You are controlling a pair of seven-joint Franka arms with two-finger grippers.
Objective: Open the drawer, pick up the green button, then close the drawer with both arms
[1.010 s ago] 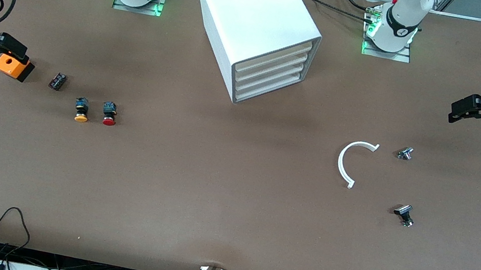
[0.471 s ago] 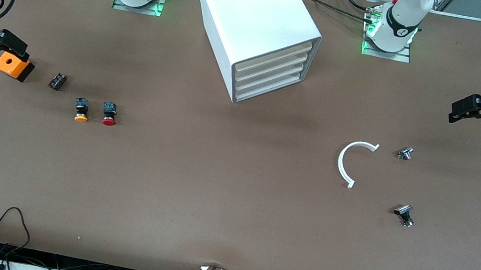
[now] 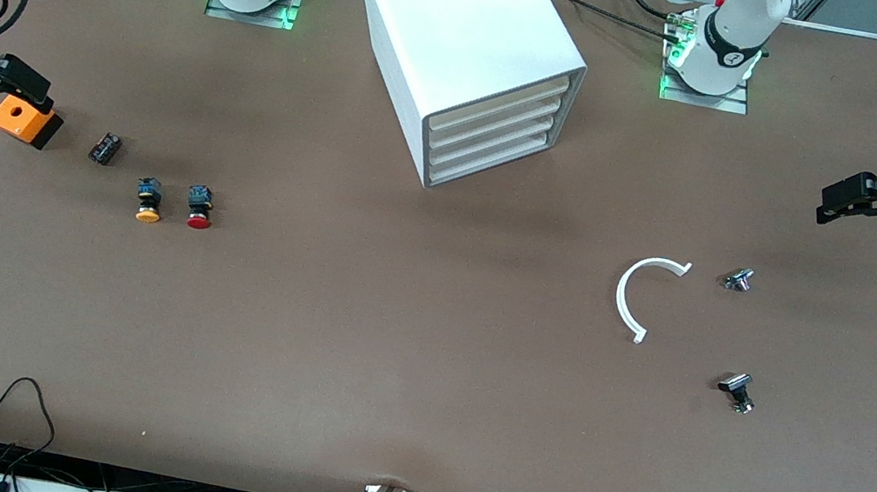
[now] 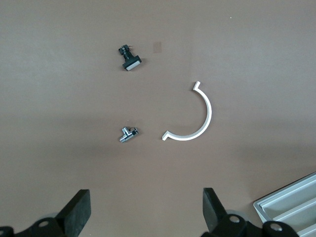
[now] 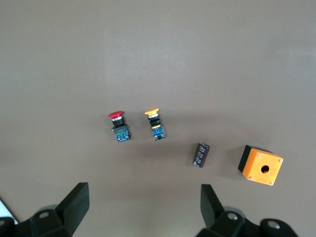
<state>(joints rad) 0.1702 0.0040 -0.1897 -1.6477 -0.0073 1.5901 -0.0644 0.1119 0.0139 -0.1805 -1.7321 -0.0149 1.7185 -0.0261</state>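
Left end effector (image 3: 837, 202) agape, empty, over desk's (image 3: 385, 361) left-arm end. Right end effector (image 3: 15, 86) agape over orange box (image 3: 24, 121). Drawer (image 3: 491, 165) shut mid-desk, front angled toward left arm; I judge left nearer. Green button unseen.

Green button not visible in any view; drawer (image 3: 491, 161) shut, contents hidden. Cabinet (image 4: 291, 203) cut by lower right corner of left wrist frame, only corner shows. Both arms cut off by front frame's side edges. Small metal part (image 3: 739, 279) at right of centre, and black-headed part (image 3: 737, 390) below it, too small to identify.
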